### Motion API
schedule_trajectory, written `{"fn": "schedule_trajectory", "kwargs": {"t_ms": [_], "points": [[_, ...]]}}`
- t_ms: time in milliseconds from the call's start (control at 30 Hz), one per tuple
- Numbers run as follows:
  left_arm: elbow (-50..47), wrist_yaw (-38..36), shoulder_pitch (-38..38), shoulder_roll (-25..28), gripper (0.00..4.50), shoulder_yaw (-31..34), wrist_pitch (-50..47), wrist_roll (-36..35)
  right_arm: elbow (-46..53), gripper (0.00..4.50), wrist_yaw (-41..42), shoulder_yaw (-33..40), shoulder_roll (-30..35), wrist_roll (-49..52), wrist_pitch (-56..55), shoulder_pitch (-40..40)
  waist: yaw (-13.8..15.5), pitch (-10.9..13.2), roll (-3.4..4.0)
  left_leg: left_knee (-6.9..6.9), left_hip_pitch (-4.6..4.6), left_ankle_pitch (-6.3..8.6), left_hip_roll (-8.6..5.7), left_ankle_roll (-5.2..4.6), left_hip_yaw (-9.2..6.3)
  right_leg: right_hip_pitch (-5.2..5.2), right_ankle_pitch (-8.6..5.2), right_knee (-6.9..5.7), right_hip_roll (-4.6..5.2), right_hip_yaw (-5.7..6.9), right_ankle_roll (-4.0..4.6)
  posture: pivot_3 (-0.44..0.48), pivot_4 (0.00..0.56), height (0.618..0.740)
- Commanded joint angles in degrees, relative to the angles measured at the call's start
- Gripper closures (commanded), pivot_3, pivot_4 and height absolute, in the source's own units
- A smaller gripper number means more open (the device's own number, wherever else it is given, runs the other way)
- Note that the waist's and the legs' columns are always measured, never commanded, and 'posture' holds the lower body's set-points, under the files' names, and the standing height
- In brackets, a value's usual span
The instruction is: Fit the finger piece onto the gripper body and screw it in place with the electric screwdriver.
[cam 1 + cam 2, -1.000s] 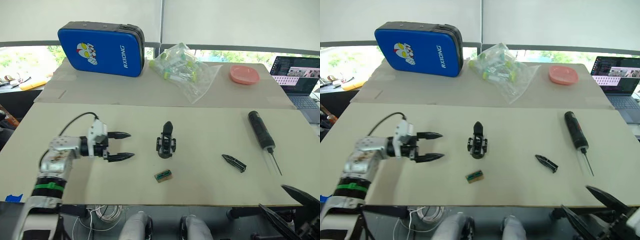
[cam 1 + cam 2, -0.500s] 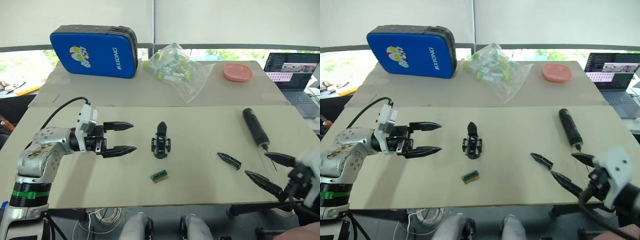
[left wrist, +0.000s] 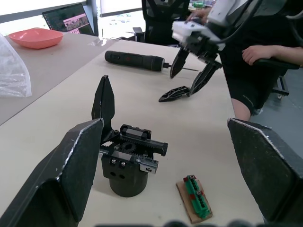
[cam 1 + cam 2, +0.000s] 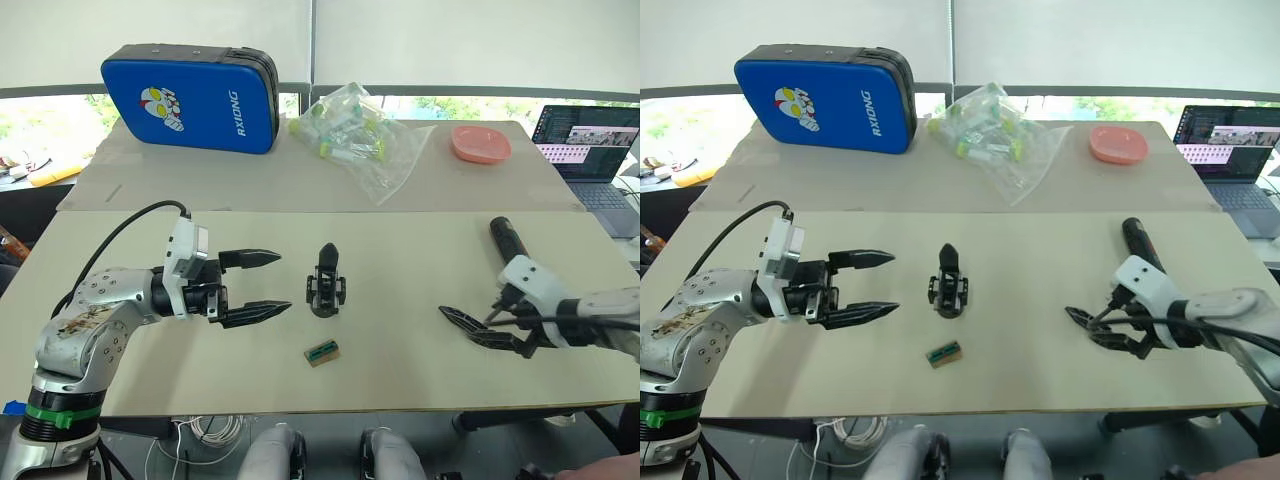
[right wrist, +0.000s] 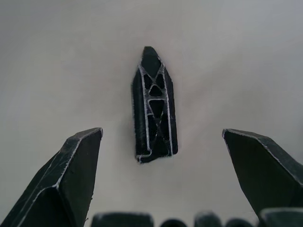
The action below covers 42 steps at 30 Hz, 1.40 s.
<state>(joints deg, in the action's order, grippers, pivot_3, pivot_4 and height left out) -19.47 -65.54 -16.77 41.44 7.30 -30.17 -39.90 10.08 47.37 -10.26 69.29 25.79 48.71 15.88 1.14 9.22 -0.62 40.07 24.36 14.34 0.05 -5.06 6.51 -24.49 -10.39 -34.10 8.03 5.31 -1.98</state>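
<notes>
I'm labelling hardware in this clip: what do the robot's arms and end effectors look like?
Left arm: scuffed silver metal segments, a green band above a ribbed black cuff, and a black cable looping to the wrist. Each end effector, left and right, has a white housing carrying two black, pointed, tapering fingers. The right arm is pale grey with a black cable.

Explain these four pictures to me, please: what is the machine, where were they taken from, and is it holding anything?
It is a two-armed robot. Two pictures come from cameras on its head, looking down at a table; the other two from cameras on each wrist, looking along the fingers. The left gripper hangs open near the gripper body, a small black mechanism. The right gripper, also open, hovers around the loose finger piece, holding nothing. Also lying there: the electric screwdriver, a small tan-and-green block, a blue case, a plastic bag and a pink dish.
</notes>
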Motion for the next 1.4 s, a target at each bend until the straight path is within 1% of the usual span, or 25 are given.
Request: {"fn": "schedule_trajectory", "kwargs": {"t_ms": [33, 67, 133, 233, 333, 400, 467, 567, 667, 700, 800, 867, 933, 967, 1000, 1033, 1067, 1133, 1200, 1267, 1333, 1400], "points": [[-2.7, 0.7, 0.4, 0.3, 0.09, 0.5, 0.1, -1.2, -4.7, 0.0, 4.6, -4.8, -0.5, -6.3, -2.3, 3.8, 0.0, 0.0, 0.0, 0.01, 0.0, 0.0, 0.0, 0.0, 0.0, 0.01, 0.06, -0.01, 0.0, 0.01, -0.12, 0.0, 0.15, 0.74], [-2.8, 0.6, 0.7, 0.6, 0.09, 0.5, 0.0, -1.2, -5.5, 0.0, 6.1, -6.1, -0.7, -7.2, -1.9, 4.6, -0.1, 0.0, 0.0, 0.0, -0.01, -0.01, 0.0, 0.01, 0.01, 0.02, 0.15, 0.0, 0.0, 0.01, -0.28, 0.0, 0.15, 0.74], [-1.9, -0.6, 1.5, 1.6, 0.09, 0.5, 1.0, -0.1, -6.7, 0.0, 7.9, -7.8, -1.0, -9.4, -2.8, 5.7, -0.1, 0.0, 0.0, 0.01, -0.04, -0.01, 0.01, 0.02, 0.01, 0.06, 0.17, 0.01, -0.01, 0.04, -0.31, 0.0, 0.15, 0.74], [-0.7, -1.2, 2.0, 2.2, 0.09, 0.8, 2.2, 0.5, -8.7, 0.0, 8.2, -7.7, -3.4, -11.1, -3.0, 7.2, -0.1, -0.1, -0.09, 0.01, -0.07, -0.01, 0.03, 0.04, -0.01, 0.1, 0.15, 0.01, -0.01, 0.12, -0.3, 0.0, 0.15, 0.74], [-0.5, -1.0, 2.0, 2.2, 0.09, 0.8, 2.5, 0.3, -9.3, 0.0, 9.1, -7.9, -4.4, -12.9, -2.9, 7.4, -0.4, -0.2, -0.29, 0.04, -0.09, 0.23, 0.07, 0.48, -0.01, 0.12, 0.09, 0.03, 0.0, 0.14, -0.22, 0.0, 0.15, 0.74], [-0.3, -1.1, 1.8, 2.3, 0.0, 0.8, 2.7, 0.3, -8.8, 0.54, 9.8, -8.3, -4.2, -14.0, -2.8, 6.8, -0.4, -0.2, -0.29, 0.12, -0.12, 0.24, 0.1, 0.49, -0.01, 0.15, 0.06, 0.02, 0.0, 0.14, -0.28, 0.0, 0.15, 0.74], [0.0, -1.3, 1.7, 2.4, 0.0, 0.8, 2.9, 0.4, -7.9, 1.18, 10.6, -8.5, -3.8, -14.9, -2.8, 6.1, -0.4, -0.2, -0.3, 0.13, -0.16, 0.25, 0.11, 0.5, -0.01, 0.15, 0.04, 0.02, 0.0, 0.13, -0.3, 0.0, 0.15, 0.74], [0.4, -1.6, 1.4, 2.5, 0.0, 0.8, 3.2, 0.6, -6.7, 2.18, 11.0, -8.1, -3.3, -16.0, -3.6, 4.6, -0.3, -0.2, -0.32, 0.15, -0.24, 0.26, 0.13, 0.49, -0.02, 0.12, 0.0, 0.02, 0.0, 0.15, -0.22, 0.0, 0.15, 0.74], [0.9, -1.2, 0.9, 2.3, 0.0, 1.0, 3.2, 0.5, -5.1, 3.25, 10.3, -6.0, -2.9, -16.7, -4.9, 1.9, -0.1, -0.2, -0.42, 0.15, -0.31, 0.28, 0.12, 0.48, -0.02, 0.15, -0.03, 0.03, 0.05, 0.15, -0.25, 0.0, 0.15, 0.74], [0.9, -0.7, 0.7, 2.0, 0.0, 1.1, 2.9, 0.1, -4.5, 3.38, 10.1, -5.0, -2.8, -16.5, -4.8, 1.1, 0.0, -0.2, -0.42, 0.16, -0.3, 0.29, 0.12, 0.47, -0.02, 0.15, -0.03, 0.03, 0.07, 0.16, -0.26, 0.0, 0.15, 0.74], [0.5, 2.9, -0.8, 0.8, 0.0, 2.7, -1.0, -3.9, -1.1, 3.38, 7.9, 2.5, -3.6, -14.6, -6.4, -2.5, 0.6, -0.2, -0.41, 0.16, -0.29, 0.29, 0.06, 0.48, -0.02, 0.15, -0.02, 0.02, 0.2, 0.17, -0.24, 0.0, 0.15, 0.74], [0.2, 9.2, -2.7, -2.0, 0.0, 5.7, -4.3, -9.0, 3.5, 3.38, 5.0, 10.3, -5.8, -13.1, -9.3, -5.1, 1.1, -0.2, -0.41, 0.16, -0.23, 0.29, 0.01, 0.48, -0.02, 0.12, 0.01, 0.02, 0.26, 0.16, -0.25, 0.0, 0.15, 0.74], [0.3, 16.9, -5.1, -5.2, 0.0, 8.0, -7.6, -12.9, 8.3, 3.38, -0.2, 17.2, -10.2, -12.1, -10.8, -4.8, 1.1, -0.2, -0.38, 0.17, -0.07, 0.26, -0.04, 0.51, -0.02, 0.18, 0.25, -0.01, 0.29, 0.11, -0.56, 0.0, 0.15, 0.74], [0.5, 20.9, -6.7, -7.6, 0.0, 8.8, -8.5, -14.7, 10.6, 3.38, -3.6, 20.0, -13.4, -11.8, -12.3, -3.5, 1.0, -0.2, -0.34, 0.18, -0.06, 0.23, -0.06, 0.54, -0.02, 0.14, 0.41, -0.03, 0.29, 0.08, -0.66, 0.0, 0.15, 0.74], [0.7, 24.9, -8.1, -9.2, 0.0, 9.3, -9.6, -15.5, 12.4, 3.38, -6.4, 21.6, -16.1, -12.1, -13.7, -2.1, 0.9, -0.2, -0.34, 0.17, -0.07, 0.2, -0.06, 0.59, -0.02, 0.15, 0.47, -0.04, 0.27, 0.07, -0.69, 0.0, 0.15, 0.74], [1.4, 29.3, -10.6, -12.6, 0.0, 9.7, -9.7, -17.2, 14.2, 3.38, -11.4, 22.6, -19.9, -13.4, -15.1, 0.7, 0.8, -0.2, -0.33, 0.16, -0.08, 0.16, -0.03, 0.65, -0.02, 0.15, 0.49, -0.06, 0.2, 0.06, -0.76, 0.0, 0.15, 0.74], [2.5, 32.6, -12.8, -15.5, 0.0, 9.7, -10.0, -18.9, 15.9, 3.38, -15.5, 23.0, -23.7, -14.0, -15.7, 3.4, 0.8, -0.2, -0.33, 0.15, -0.08, 0.12, -0.02, 0.7, -0.02, 0.15, 0.48, -0.06, 0.12, 0.06, -0.81, 0.0, 0.15, 0.74], [4.4, 38.0, -17.2, -20.9, 0.0, 8.3, -8.7, -17.7, 19.0, 3.38, -22.2, 20.7, -30.1, -16.4, -16.6, 7.8, 0.9, -0.2, -0.34, 0.13, -0.11, 0.04, 0.0, 0.83, -0.04, 0.18, 0.48, -0.07, -0.06, 0.07, -0.83, 0.0, 0.15, 0.74], [6.3, 41.4, -20.9, -25.4, 0.0, 7.0, -7.3, -16.0, 21.6, 3.38, -26.7, 15.0, -34.9, -20.4, -16.8, 10.9, 1.0, -0.2, -0.34, 0.1, -0.1, -0.05, 0.01, 0.89, -0.09, 0.2, 0.49, -0.07, -0.25, 0.06, -0.78, 0.0, 0.15, 0.74], [7.3, 43.7, -23.2, -28.9, 0.0, 6.3, -7.1, -16.4, 23.3, 3.38, -30.3, 9.4, -39.6, -23.5, -16.1, 13.1, 0.9, -0.2, -0.34, 0.06, -0.07, -0.3, 0.04, 0.55, -0.12, 0.18, 0.54, -0.04, -0.38, 0.1, -0.65, 0.0, 0.15, 0.74], [7.6, 44.5, -24.2, -31.1, 0.0, 5.0, -7.6, -16.3, 23.5, 3.38, -32.2, 6.2, -42.6, -26.1, -16.5, 14.5, 0.8, -0.2, -0.34, -0.01, -0.07, -0.34, 0.04, 0.5, -0.09, 0.15, 0.55, -0.01, -0.43, 0.06, -0.61, 0.0, 0.15, 0.74], [7.7, 44.4, -24.4, -32.7, 0.0, 3.8, -8.1, -16.9, 23.1, 3.38, -32.0, 4.3, -42.7, -28.4, -18.5, 14.9, 0.7, -0.2, -0.34, -0.05, -0.05, -0.36, 0.01, 0.47, -0.08, 0.15, 0.54, 0.0, -0.43, 0.07, -0.61, 0.0, 0.15, 0.74]]}}
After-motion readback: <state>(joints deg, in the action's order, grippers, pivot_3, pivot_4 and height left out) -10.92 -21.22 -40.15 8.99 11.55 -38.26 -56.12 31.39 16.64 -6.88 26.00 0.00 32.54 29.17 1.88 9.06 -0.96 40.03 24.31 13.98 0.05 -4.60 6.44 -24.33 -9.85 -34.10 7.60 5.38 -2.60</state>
